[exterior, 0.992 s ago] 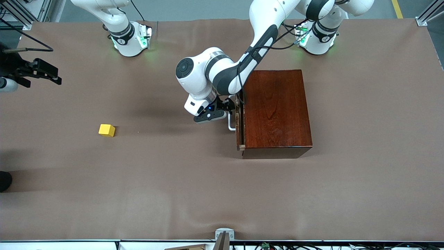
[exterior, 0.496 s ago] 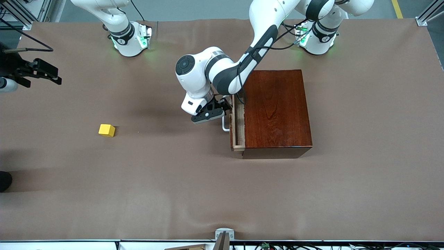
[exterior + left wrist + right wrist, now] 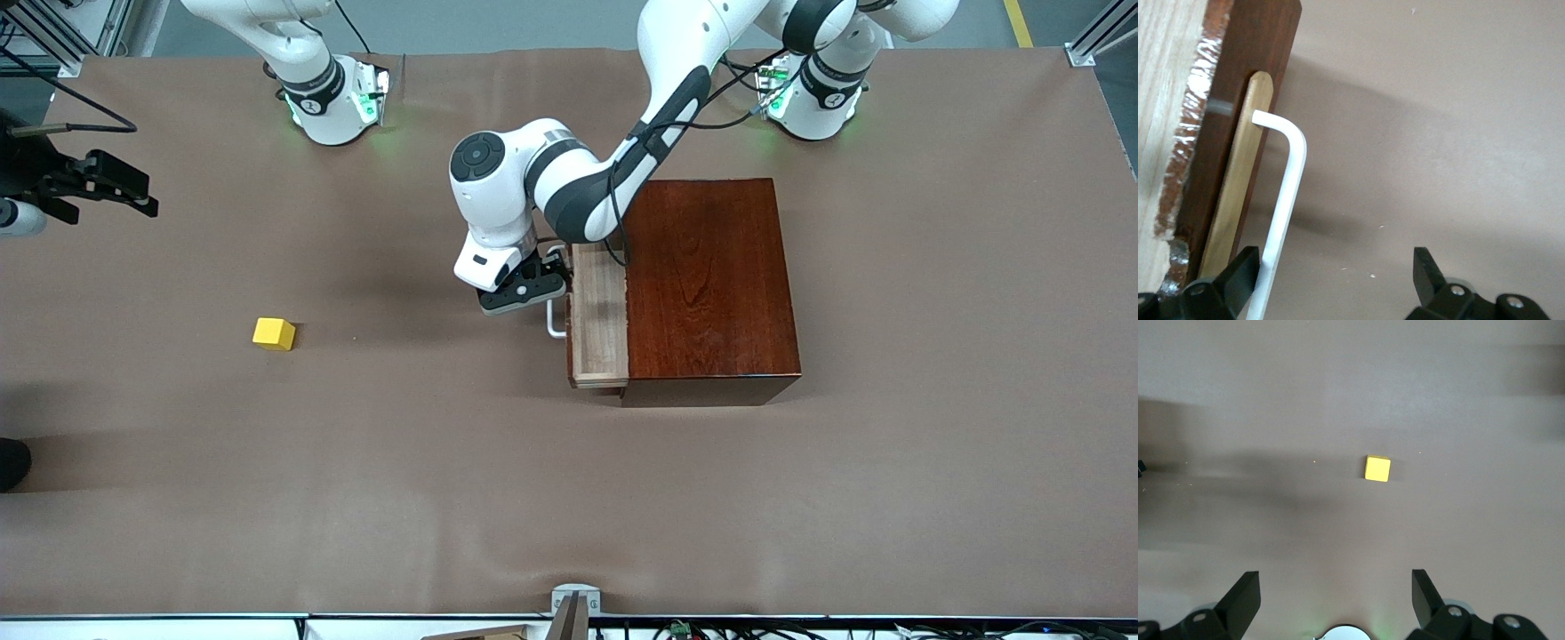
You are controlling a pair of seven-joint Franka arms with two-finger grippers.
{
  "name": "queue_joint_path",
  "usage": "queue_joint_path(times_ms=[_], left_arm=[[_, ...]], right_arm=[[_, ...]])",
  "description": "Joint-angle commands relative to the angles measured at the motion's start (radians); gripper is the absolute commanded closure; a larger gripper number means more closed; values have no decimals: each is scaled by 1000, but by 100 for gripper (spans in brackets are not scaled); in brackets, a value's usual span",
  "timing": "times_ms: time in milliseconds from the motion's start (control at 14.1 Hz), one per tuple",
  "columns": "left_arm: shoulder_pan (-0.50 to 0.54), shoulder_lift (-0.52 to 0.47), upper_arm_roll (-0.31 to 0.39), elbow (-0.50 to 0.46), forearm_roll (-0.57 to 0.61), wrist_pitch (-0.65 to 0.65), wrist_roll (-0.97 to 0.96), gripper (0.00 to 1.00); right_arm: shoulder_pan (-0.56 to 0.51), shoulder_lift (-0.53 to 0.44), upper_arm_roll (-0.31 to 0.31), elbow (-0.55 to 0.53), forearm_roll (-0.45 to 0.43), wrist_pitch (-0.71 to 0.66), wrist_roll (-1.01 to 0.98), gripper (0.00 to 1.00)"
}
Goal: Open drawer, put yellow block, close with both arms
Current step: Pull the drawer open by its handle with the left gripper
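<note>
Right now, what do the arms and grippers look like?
Both arms are glossy white with black joint bands and green-lit bases; a black cable runs along the left one. The left gripper and the right gripper have black two-finger jaws with silver screws.

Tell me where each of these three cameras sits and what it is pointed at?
Front view: high across the table, facing both arms' bases; shows the drawer part open and the right gripper waiting at the table's edge.
Left wrist view: on the left arm, looking down past the left gripper, open, one finger by the white handle.
Right wrist view: high above the yellow block, open fingers showing.
Shared: the block appears in front and right wrist views.
</note>
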Motion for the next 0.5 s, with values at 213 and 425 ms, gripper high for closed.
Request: queue_joint_path(times_ms=[213, 425], left_arm=[[-15, 31, -11, 44, -48, 118, -60, 0], [-21, 31, -11, 44, -53, 155, -74, 0]], right_arm=[[-17, -3, 8, -1, 4, -15, -13, 0], [-18, -3, 6, 1, 4, -18, -12, 0]])
